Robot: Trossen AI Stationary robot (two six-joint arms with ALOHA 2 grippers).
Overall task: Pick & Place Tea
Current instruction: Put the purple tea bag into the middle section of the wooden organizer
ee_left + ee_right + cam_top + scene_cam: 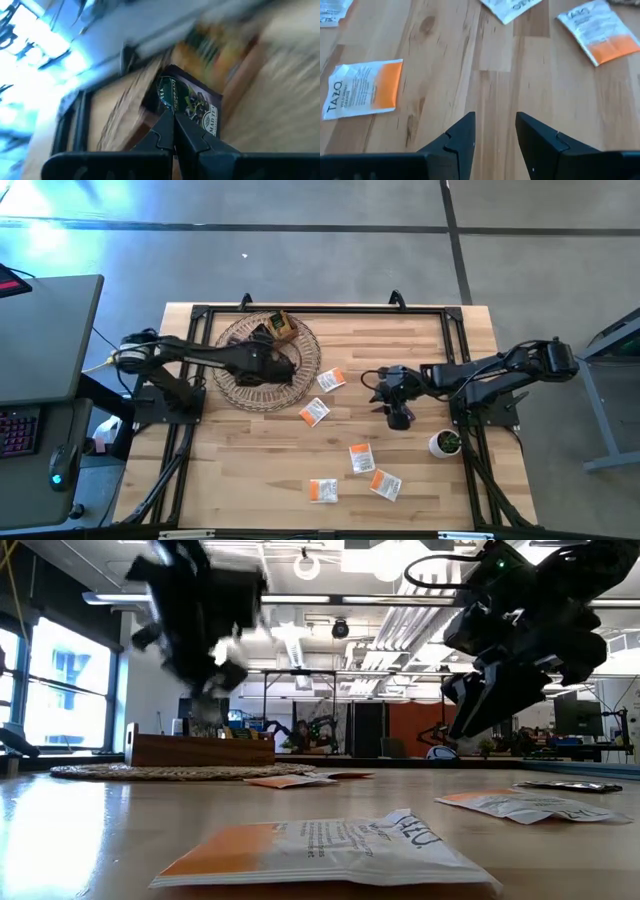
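Shut left gripper (174,116) pinches a dark sachet (192,102) tilted corner-down; right gripper (495,125) gapes empty.

The table (250,460) is pale, smooth wood planks with visible grain and a soft sheen. The white-and-orange sachets (362,89) look like matt, slightly crinkled paper; the dark sachet (192,102) is glossy. The round mat (228,385) is rough woven wicker.

"TAZO" on an orange-and-white sachet (364,89), possibly "MADEYLA" on the dark sachet (192,102)
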